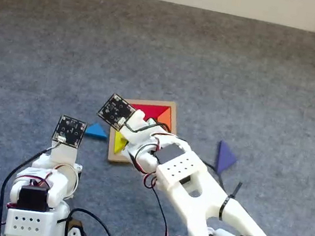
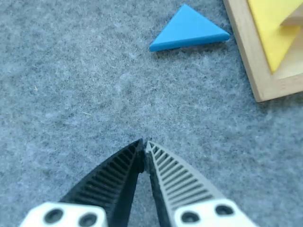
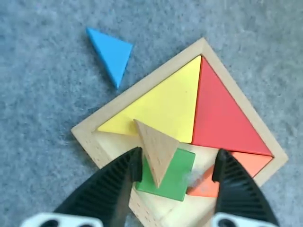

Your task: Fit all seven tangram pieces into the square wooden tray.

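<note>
The tray point(image 3: 142, 89) is lying over half filled; wooden triangle point(image 3: 156, 146), blue triangle point(image 3: 111, 52) and purple triangle point(image 1: 225, 156) are awaiting seating. Right gripper point(image 3: 179, 156) is gaping empty, left gripper point(image 2: 145, 144) pinched closed.

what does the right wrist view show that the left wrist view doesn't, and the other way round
Right wrist view, not the left: the red triangle, green square and orange piece, with the right arm's jaws open over the tray. Left wrist view, not the right: the left arm's jaws shut over the carpet. Both: the blue triangle on the carpet outside the wooden tray, and the yellow triangle inside it with a bare wood triangle overlapping it.
</note>
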Robot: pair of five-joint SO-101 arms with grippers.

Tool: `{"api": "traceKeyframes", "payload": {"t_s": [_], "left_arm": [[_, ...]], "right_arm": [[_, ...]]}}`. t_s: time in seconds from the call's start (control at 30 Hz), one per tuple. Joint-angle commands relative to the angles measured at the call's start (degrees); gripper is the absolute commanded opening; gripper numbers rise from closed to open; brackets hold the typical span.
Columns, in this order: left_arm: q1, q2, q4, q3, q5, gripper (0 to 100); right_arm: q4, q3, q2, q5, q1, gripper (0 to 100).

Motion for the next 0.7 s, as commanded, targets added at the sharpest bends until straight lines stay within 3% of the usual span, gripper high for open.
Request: {"api": "traceKeyframes", "payload": {"t_s": [0.0,0.1,0.27,0.5,0.67], "left_arm": [[-0.57,-2.42,0.18,1.19,0.53,4],[-0.57,-2.42,0.26,1.19,0.53,4],[-0.57,-2.42,0.26,1.19,0.53,4],[-0.57,-2.42,0.26,1.19,0.53,4],[-0.57,-2.42,0.26,1.19,0.53,4]], "right_arm": [[-0.84,-3.65,-0.66,0.44,-0.48,23.4],[-0.84,-3.91,-0.66,-0.18,-0.31,20.8],[-1.01,-4.0,-0.22,-10.55,0.57,0.2],[-5.14,-3.65,0.04,-18.2,4.88,1.5],[-10.59,-2.24,1.19,-19.34,5.32,1.5]]}}
